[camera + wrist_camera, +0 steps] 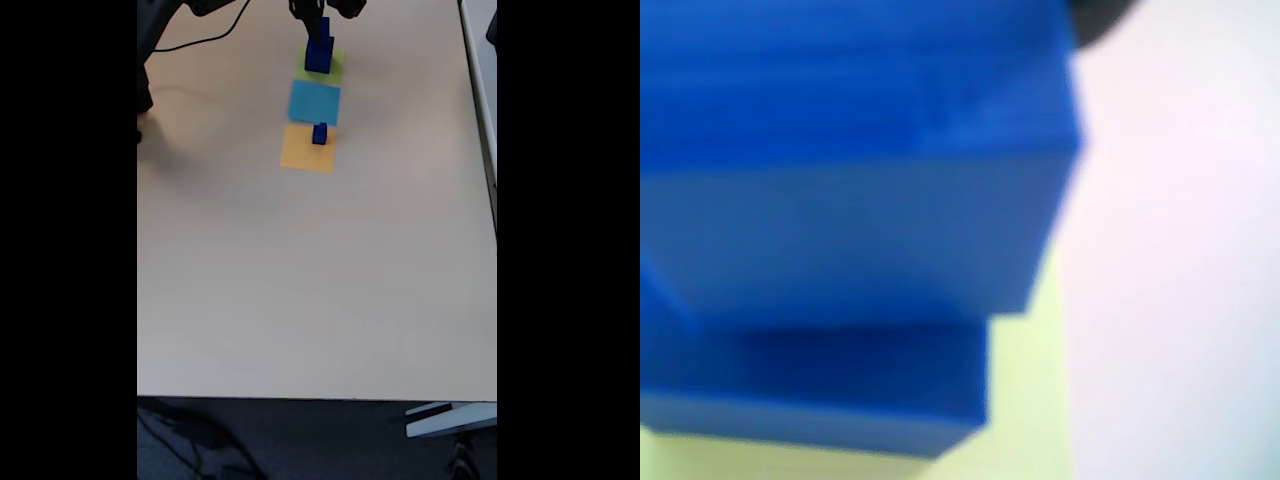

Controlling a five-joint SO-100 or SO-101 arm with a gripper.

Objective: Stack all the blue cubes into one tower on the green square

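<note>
Two dark blue cubes show very close and blurred in the wrist view, one [860, 160] lying partly over another [820, 390], with the green square [1025, 400] under them. In the fixed view a short blue tower [319, 52] stands on the green square [331, 70] at the far end of the table. My gripper [322, 18] hangs right at the tower's top, its jaws too small and dark to read. A small blue cube [319, 133] stands apart on the far edge of the orange square [305, 152].
A flat light-blue square [314, 102] lies between the green and orange squares. A black cable [200, 40] and dark arm parts sit at the far left. The beige table [320, 280] stretches wide toward the near edge.
</note>
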